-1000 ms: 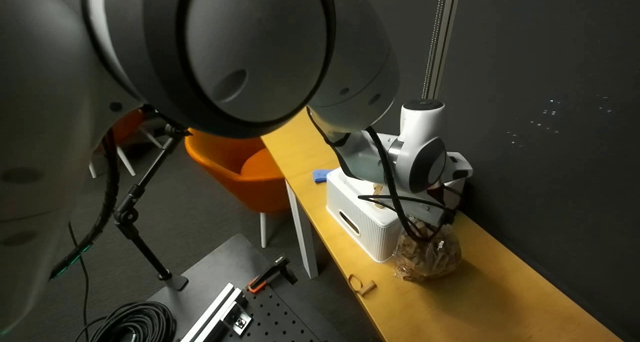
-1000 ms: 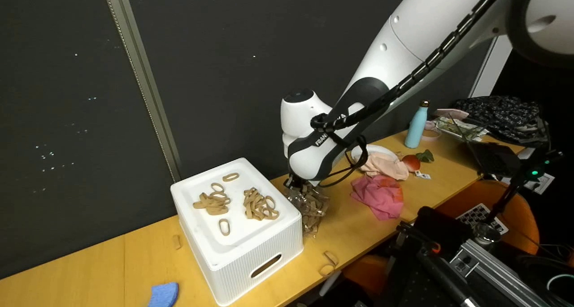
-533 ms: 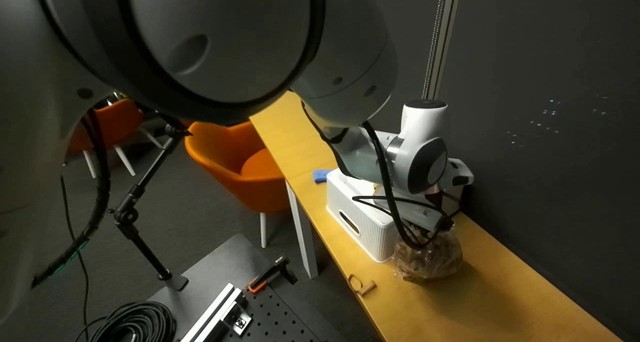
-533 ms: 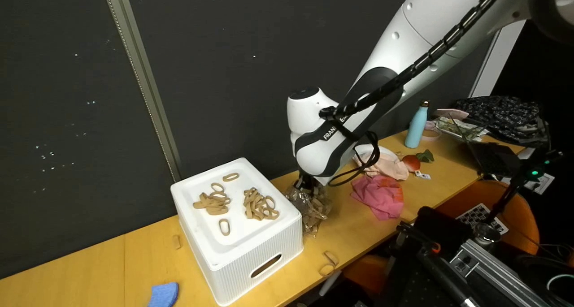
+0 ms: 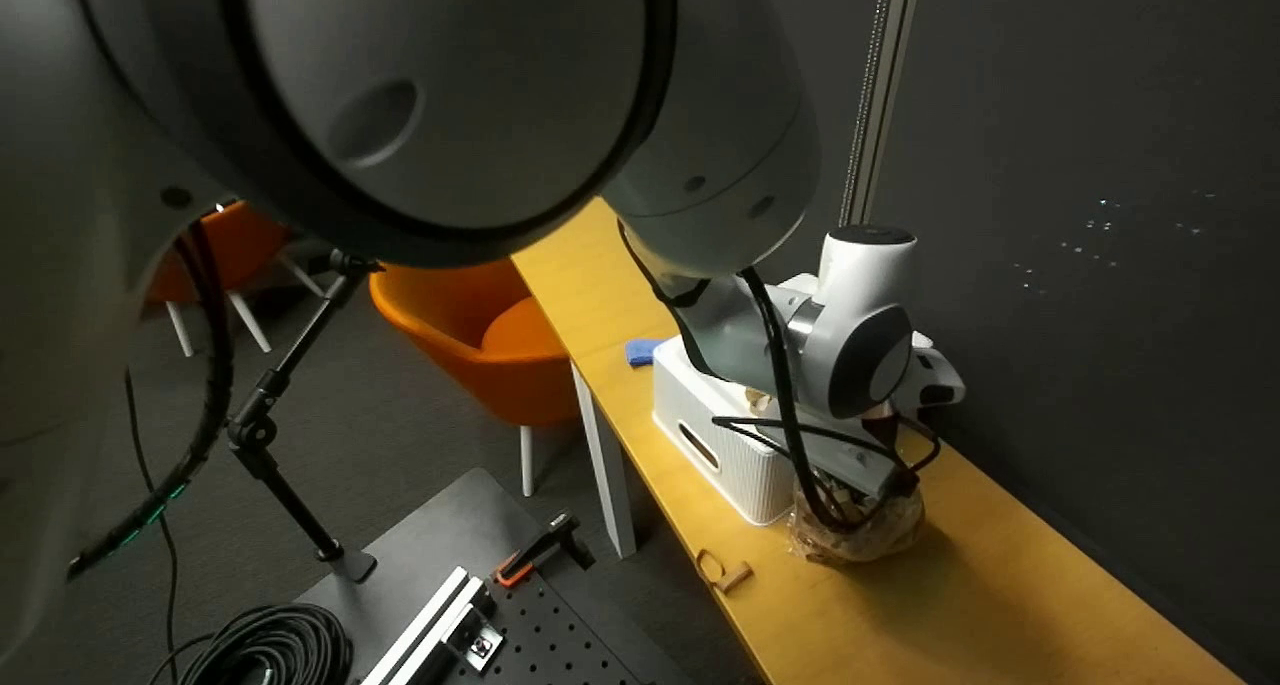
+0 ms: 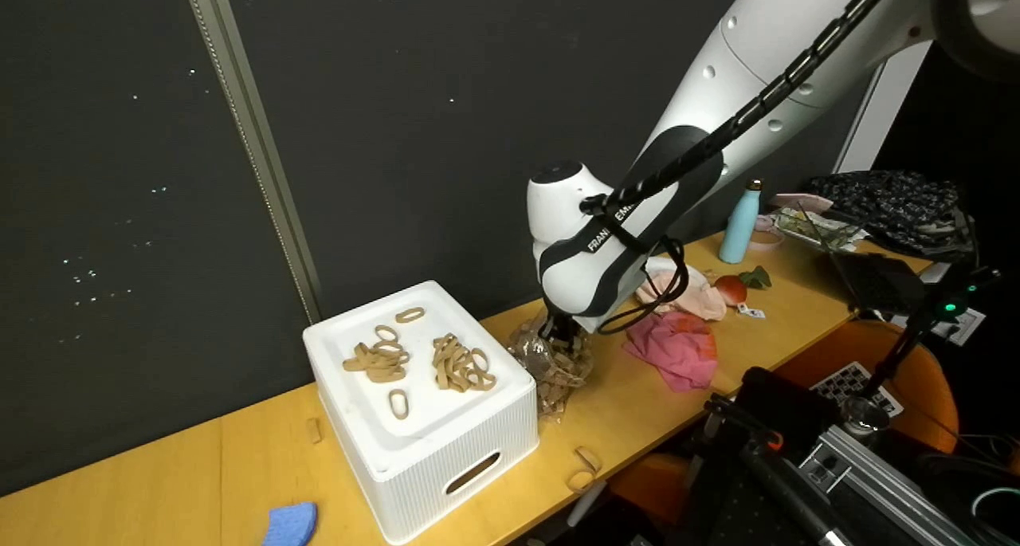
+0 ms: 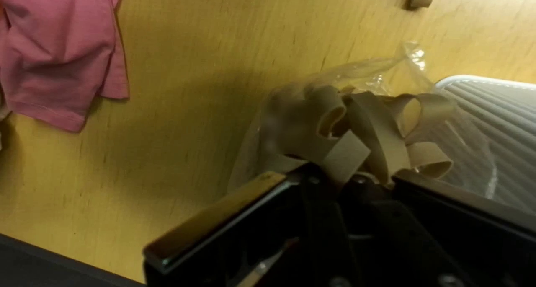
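many tan bands in a clear bag lie right at the fingers; cannot tell if clenched

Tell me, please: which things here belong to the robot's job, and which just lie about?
Seemingly in the job:
pincer
clear bag
tan bands inside it
perhaps the white box

Apparently lying about:
pink cloth
light-blue bottle
blue pad

"FRAN… EM" on arm, pt. hid

In an exterior view we see the gripper at the top of a clear bag of tan bands, between a white box bearing loose bands and a pink cloth.
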{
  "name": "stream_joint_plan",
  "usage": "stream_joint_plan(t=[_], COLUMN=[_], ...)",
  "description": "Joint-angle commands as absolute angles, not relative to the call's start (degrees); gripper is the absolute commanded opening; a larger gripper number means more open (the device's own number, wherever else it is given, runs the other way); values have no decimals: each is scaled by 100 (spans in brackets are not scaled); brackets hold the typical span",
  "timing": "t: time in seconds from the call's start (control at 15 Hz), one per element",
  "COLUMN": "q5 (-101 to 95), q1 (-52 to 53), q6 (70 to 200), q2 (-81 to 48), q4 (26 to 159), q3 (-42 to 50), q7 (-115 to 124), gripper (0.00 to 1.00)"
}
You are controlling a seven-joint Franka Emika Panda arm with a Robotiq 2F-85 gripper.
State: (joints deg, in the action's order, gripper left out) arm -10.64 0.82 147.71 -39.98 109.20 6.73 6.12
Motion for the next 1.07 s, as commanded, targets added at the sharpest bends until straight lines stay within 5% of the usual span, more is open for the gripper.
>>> stream_joint_plan(t=[0.0, 0.6, 0.67, 1.0], q5=[-888, -1083, -1079, -1128], q1=[111, 235, 243, 354], q6=[14749, 15069, 15080, 15004], q2=[-4225, -4346, -4292, -4077], q4=[10635, 10508, 10544, 10616], q3=[452, 659, 682, 746], q7=[503, 561, 573, 610], gripper=[2, 2, 31, 60])
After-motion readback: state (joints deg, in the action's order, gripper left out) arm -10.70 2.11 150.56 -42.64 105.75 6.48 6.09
